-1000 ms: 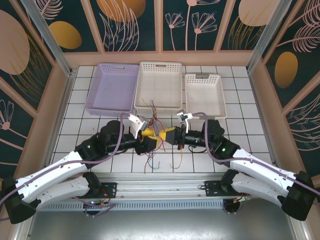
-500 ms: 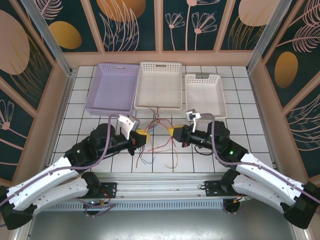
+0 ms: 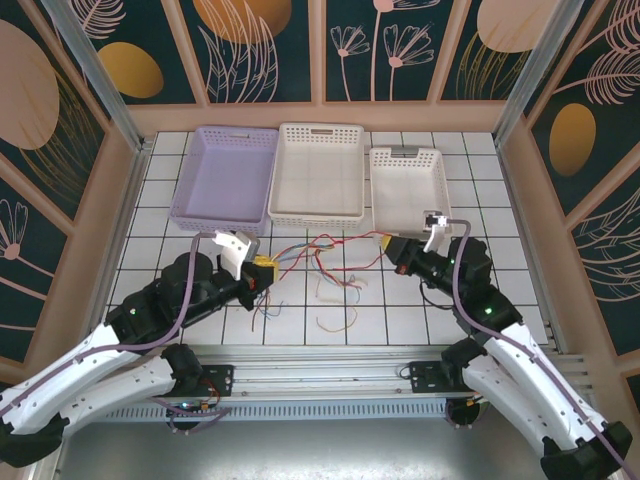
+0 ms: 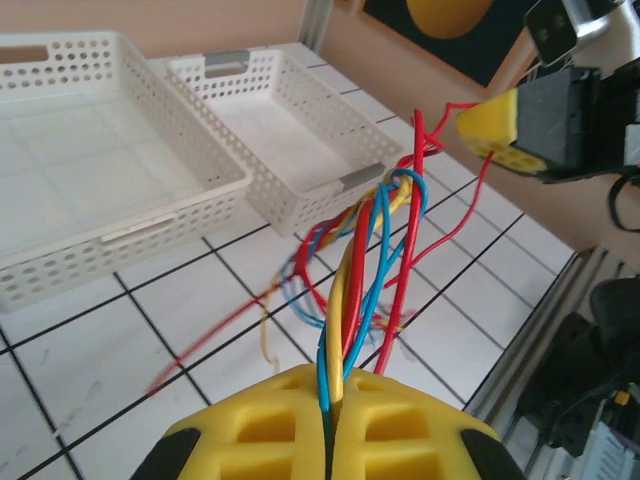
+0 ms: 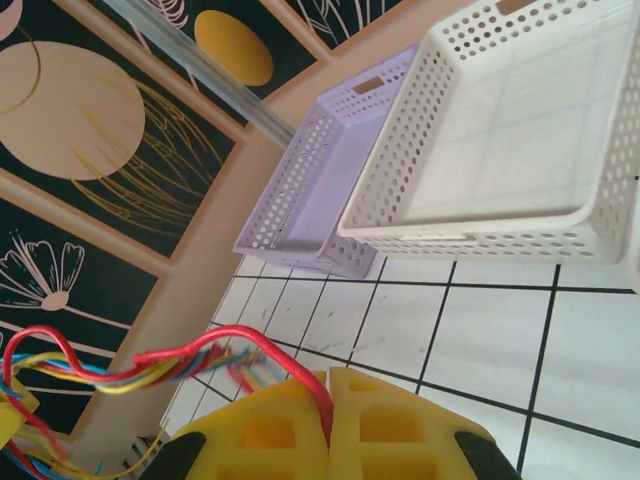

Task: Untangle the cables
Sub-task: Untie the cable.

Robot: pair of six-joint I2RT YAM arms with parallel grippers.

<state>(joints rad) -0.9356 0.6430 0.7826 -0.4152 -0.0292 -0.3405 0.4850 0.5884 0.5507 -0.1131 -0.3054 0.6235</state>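
The left gripper (image 3: pixel 262 270) sat at about 8 o'clock from the middle of the table (image 3: pixel 160 200). The right gripper (image 3: pixel 388 245) sat at about 3 o'clock. The cables (image 3: pixel 322 250) hung between them, high above the tiles.

The left gripper's yellow pads (image 4: pixel 250 430) were pressed together on a bunch of red, yellow and blue cables. The right gripper was pinching just one red cable (image 5: pixel 200 345). I think the two were held far apart so the red one could slide out of the bunch. The bunch was twisted near the left gripper, so the job looked only partly done.

One thin orange cable (image 3: pixel 335 322) hung loose at 6 o'clock. Three baskets (image 3: pixel 318 170) stood in a row at 12 o'clock, out of the way.
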